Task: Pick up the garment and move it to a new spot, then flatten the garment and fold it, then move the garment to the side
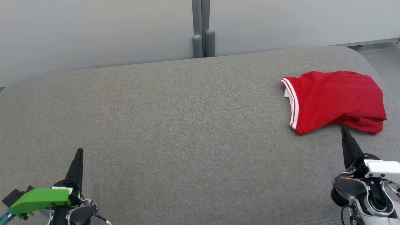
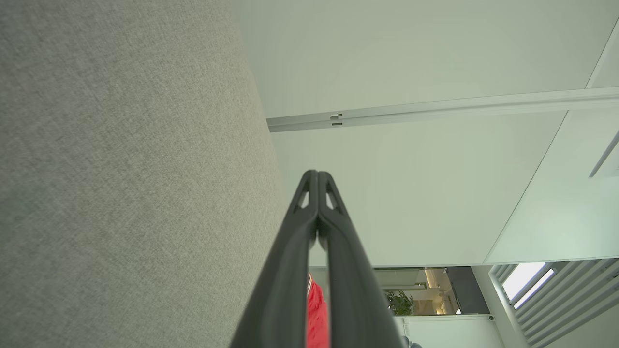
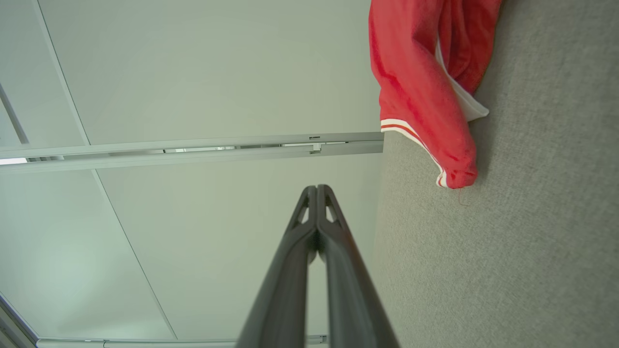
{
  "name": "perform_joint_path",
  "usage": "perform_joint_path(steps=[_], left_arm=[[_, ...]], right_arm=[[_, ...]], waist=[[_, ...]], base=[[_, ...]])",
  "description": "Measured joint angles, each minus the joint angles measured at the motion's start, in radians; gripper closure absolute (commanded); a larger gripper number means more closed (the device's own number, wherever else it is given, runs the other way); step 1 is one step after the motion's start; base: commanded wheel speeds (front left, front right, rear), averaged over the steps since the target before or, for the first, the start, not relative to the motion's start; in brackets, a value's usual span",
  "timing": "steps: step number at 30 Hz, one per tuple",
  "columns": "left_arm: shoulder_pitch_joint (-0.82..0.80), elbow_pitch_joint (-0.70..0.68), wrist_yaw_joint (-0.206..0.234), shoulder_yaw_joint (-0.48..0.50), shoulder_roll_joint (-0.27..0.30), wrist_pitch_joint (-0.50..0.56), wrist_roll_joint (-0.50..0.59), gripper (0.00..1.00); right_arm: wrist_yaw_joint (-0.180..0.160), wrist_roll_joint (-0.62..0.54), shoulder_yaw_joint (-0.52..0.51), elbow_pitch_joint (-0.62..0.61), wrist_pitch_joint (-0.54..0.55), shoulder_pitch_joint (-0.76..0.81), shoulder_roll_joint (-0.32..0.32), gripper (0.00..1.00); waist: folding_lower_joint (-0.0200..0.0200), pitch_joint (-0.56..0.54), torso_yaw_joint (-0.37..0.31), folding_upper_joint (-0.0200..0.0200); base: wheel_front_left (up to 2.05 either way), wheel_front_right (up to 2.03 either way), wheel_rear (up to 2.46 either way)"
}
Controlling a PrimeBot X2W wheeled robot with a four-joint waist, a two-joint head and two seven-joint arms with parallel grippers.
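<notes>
Resting in a loose bundle at the far right of the grey woven-fabric surface (image 1: 175, 125), the red knit garment with white-striped trim (image 1: 337, 100) lies near the rounded right edge, its striped hem facing the robot's left. It looks roughly folded over on itself, with a rumpled lump along the near right side.

Left pincer (image 1: 79, 152): raised above the surface at the near left, well apart from the garment, fingers pressed together with nothing between them (confirmed in the left wrist view (image 2: 317, 175)).

Right pincer (image 1: 343, 128): raised well above the surface, not touching the garment. Fingers pressed together, nothing between them (right wrist view (image 3: 316, 189)).

Handling judgement: light, soft, limp cloth; will sag and drape when lifted and may unfold unevenly. Not fragile. Thin layers could slip from a shallow pinch. Best hold is likely the thicker striped hem or the bunched near-right fold, where several layers stack.

Containers: none seen on the surface.

Task stage, judged: final side placement looks done or nearly so.
</notes>
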Motion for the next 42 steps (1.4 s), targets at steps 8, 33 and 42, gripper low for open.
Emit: perform_joint_path(steps=[8,33,42], left_arm=[[0.000,0.000,0.000,0.000,0.000,0.000,0.000,1.00],[0.000,0.000,0.000,0.001,0.000,0.000,0.000,1.00],[0.000,0.000,0.000,0.001,0.000,0.000,0.000,1.00]], right_arm=[[0.000,0.000,0.000,0.000,0.000,0.000,0.000,1.00],[0.000,0.000,-0.001,-0.001,0.000,0.000,0.000,1.00],[0.000,0.000,-0.001,-0.001,0.000,0.000,0.000,1.00]], waist=[[0.0000,0.000,0.000,0.0000],[0.0000,0.000,0.000,0.0000],[0.0000,0.000,0.000,0.0000]], base=[[0.00,0.00,0.00],[0.00,0.00,0.00],[0.00,0.00,0.00]])
